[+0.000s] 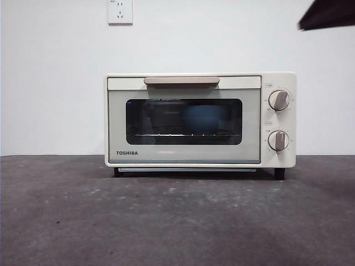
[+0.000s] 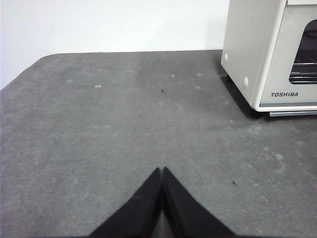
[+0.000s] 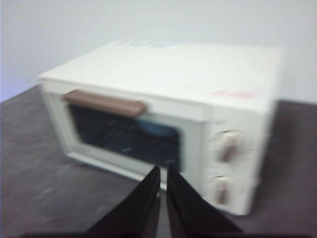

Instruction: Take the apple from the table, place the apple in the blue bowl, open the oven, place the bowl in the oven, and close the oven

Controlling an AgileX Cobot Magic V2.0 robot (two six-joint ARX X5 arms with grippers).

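Note:
The cream oven (image 1: 183,119) stands at the back of the table (image 1: 166,221) with its glass door closed and its beige handle (image 1: 181,81) at the top. Behind the glass, the blue bowl (image 1: 205,119) shows dimly on the rack. The apple is hidden. My right gripper (image 3: 163,168) hovers shut in front of and above the oven (image 3: 173,99), looking down at the bowl (image 3: 158,130) through the door; the view is blurred. In the front view only a black arm tip (image 1: 327,14) shows. My left gripper (image 2: 162,169) is shut over bare table (image 2: 124,114), off to the oven's (image 2: 267,49) side.
Two knobs (image 1: 278,100) sit on the oven's right panel. A white wall with a socket (image 1: 120,11) rises behind the table. The table's rounded far corner (image 2: 44,57) shows in the left wrist view.

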